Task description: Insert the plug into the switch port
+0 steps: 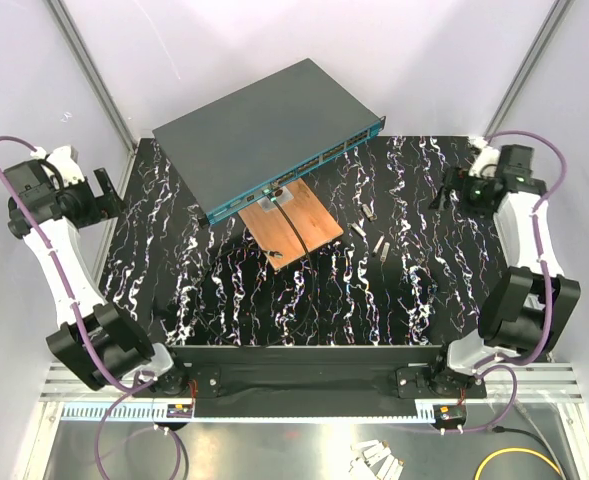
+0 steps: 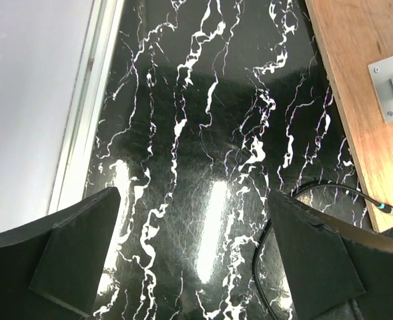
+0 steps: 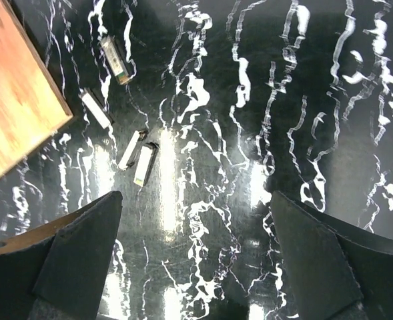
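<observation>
Both hands hang spread and empty over the black marbled table (image 1: 424, 290): left hand (image 1: 109, 195) and right hand (image 1: 444, 190) flank the switch (image 1: 269, 135), well apart between them, its port edge just beside a copper-brown board (image 1: 294, 228); a black cable's plug (image 2: 388, 211) lies to the right of the left hand, four small modules (image 3: 95, 108) to the left of the right

You have open tabletop (image 1: 454, 280) on both flanks. Before the switch (image 1: 269, 135) ports, the brown board (image 1: 299, 232) blocks the centre line — small loose modules (image 1: 381, 245) lie just right of it.
</observation>
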`<action>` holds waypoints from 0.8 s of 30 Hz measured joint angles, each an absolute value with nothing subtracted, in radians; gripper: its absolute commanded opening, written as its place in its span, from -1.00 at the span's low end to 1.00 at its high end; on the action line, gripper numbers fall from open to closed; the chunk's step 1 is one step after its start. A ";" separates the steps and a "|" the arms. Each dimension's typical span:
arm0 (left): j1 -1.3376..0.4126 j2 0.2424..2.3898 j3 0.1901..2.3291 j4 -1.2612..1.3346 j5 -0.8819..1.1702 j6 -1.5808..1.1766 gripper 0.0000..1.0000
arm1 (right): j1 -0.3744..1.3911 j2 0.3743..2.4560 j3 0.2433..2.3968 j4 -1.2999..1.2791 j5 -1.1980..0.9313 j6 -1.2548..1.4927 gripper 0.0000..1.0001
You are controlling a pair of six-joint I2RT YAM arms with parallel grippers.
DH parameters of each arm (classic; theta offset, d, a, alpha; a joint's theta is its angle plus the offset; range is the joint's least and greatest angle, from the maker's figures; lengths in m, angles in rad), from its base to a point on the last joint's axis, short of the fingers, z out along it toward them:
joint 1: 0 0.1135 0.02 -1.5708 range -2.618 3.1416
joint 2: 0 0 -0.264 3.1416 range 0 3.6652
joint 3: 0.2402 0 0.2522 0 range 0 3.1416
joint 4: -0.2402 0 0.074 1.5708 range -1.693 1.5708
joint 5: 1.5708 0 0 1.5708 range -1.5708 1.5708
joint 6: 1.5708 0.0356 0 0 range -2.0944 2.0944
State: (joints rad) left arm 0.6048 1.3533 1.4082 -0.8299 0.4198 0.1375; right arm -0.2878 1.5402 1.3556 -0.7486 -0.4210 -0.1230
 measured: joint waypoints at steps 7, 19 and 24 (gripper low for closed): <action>0.605 1.281 1.391 -0.810 0.449 0.131 0.98 | -0.028 1.679 1.415 -0.741 -0.268 -0.135 0.98; 0.597 1.205 1.447 -0.814 0.559 0.088 0.98 | 0.126 2.011 1.615 -0.749 -0.129 -0.100 0.37; 0.592 1.192 1.472 -0.813 0.600 0.070 0.98 | 0.168 2.112 1.710 -0.754 -0.104 -0.093 0.30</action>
State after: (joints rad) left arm 0.5922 1.1919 1.4715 -0.8131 0.6003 0.0704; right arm 0.1677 2.1124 1.7103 -0.7544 -0.1043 -0.0929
